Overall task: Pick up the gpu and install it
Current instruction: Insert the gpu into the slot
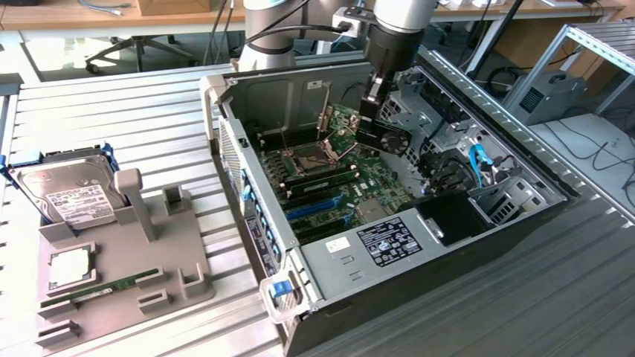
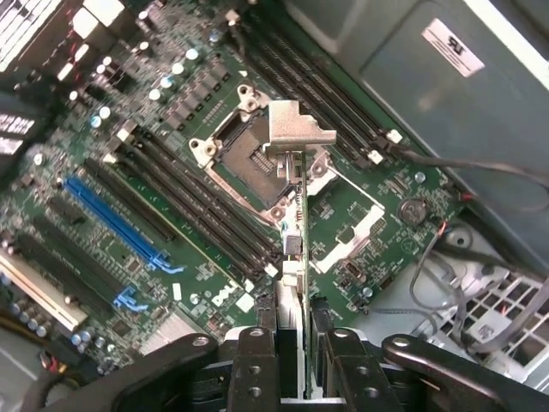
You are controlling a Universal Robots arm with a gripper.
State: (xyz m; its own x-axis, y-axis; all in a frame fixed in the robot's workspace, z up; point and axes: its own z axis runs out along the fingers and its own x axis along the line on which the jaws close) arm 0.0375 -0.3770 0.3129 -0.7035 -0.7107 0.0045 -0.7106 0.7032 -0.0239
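Jaws part-closed on the gpu (image 2: 297, 225), one of the fingers (image 2: 257, 352) on each face; the gripper (image 2: 292, 348) holds the card on edge. Silver bracket (image 2: 296, 130) sits at the card's far end from the wrist, over the CPU socket (image 2: 244, 159) of the motherboard (image 2: 360, 215) (blue slots (image 2: 111, 219) lie apart, off to one side). The arm (image 1: 397, 44) reaches down into the open PC case (image 1: 328, 260), w/ the gpu above the board. Well apart, at the exterior view's left, a gray tray (image 1: 149, 256) carries a hard drive (image 1: 70, 195) & a green memory stick (image 1: 100, 286).
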